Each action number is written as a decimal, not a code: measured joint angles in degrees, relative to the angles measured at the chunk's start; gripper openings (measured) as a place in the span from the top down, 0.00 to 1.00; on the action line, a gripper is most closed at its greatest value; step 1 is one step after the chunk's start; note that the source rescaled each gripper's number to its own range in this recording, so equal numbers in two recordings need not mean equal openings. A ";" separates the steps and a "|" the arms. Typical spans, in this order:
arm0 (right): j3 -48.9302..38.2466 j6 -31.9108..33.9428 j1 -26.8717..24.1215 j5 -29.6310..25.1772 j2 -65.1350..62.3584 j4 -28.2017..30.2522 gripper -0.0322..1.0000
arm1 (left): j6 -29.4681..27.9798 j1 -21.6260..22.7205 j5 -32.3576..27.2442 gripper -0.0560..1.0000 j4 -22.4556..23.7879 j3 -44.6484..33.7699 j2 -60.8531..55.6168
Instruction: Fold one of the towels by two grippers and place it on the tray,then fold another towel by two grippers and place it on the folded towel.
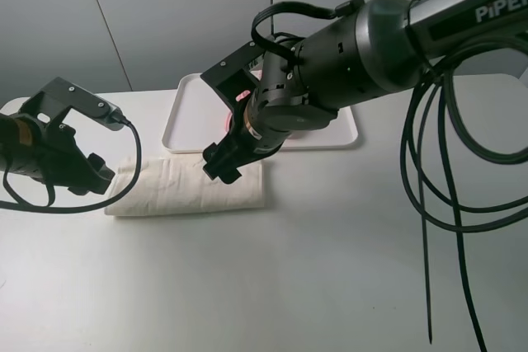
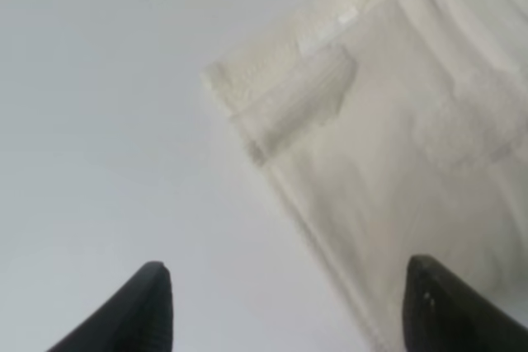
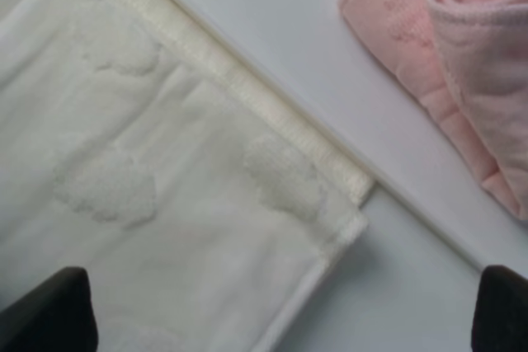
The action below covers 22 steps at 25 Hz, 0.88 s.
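Cream towel [image 1: 190,189], folded strip on near surface [image 1: 289,286], soft, light, limp: pinch hems at both short ends. Left fingers [image 2: 150,312] and right fingers [image 3: 49,319] wide open, empty, above those ends. Pink towel [image 3: 462,80] bundled on tray [image 1: 183,125], far

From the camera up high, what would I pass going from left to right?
First the left hand, then the cream-white towel, then the dangling black cables.

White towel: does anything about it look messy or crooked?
A little. The cream-white towel lies folded on the table next to the tray, but its layers do not line up at the corners, so one edge peeks out. Nothing looks torn.
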<state>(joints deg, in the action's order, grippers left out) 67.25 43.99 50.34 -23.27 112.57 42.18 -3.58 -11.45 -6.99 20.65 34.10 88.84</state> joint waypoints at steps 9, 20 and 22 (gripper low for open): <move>3.93 -19.52 -5.38 -6.93 0.00 -24.59 0.00 | -10.08 4.55 -25.06 0.06 -2.58 14.06 8.23; 8.81 -37.13 -7.18 -15.11 0.00 -40.21 0.00 | -3.35 4.55 -33.18 0.04 -15.74 24.37 16.19; 8.81 -37.65 -7.18 -15.92 0.00 -40.21 0.00 | -3.35 4.55 -34.48 0.04 -16.59 26.52 18.30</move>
<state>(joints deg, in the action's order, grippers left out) 76.06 6.34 43.16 -39.19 112.57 1.97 -6.93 -6.90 -41.46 4.06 60.62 107.15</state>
